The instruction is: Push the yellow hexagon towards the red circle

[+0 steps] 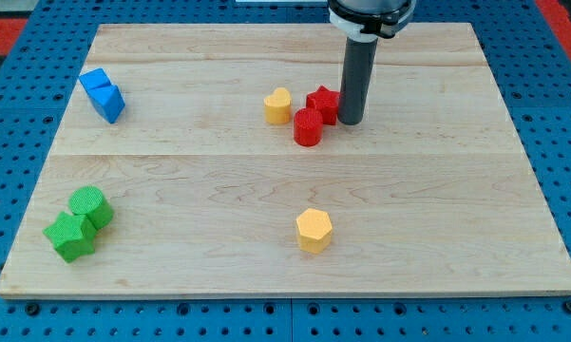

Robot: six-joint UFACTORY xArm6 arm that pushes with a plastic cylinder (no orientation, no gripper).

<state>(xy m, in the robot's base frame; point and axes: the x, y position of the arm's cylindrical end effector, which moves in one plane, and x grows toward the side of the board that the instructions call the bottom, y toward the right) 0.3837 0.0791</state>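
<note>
I'm looking at a lab bench set up for robot trials. A pale wooden board [285,180] lies on a blue perforated base [9,104] with a regular grid of holes, the sort used for fixing test rigs. Small coloured blocks, like the blue pair [103,94], are scattered over it, and a dark rod [357,81] hangs from an arm mount.

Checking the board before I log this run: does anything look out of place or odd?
Nothing stands out. The wooden board looks undamaged and the blocks sit flat. My tip rests beside the red star block, far from the yellow hexagon block it should push toward the red circle block.
</note>
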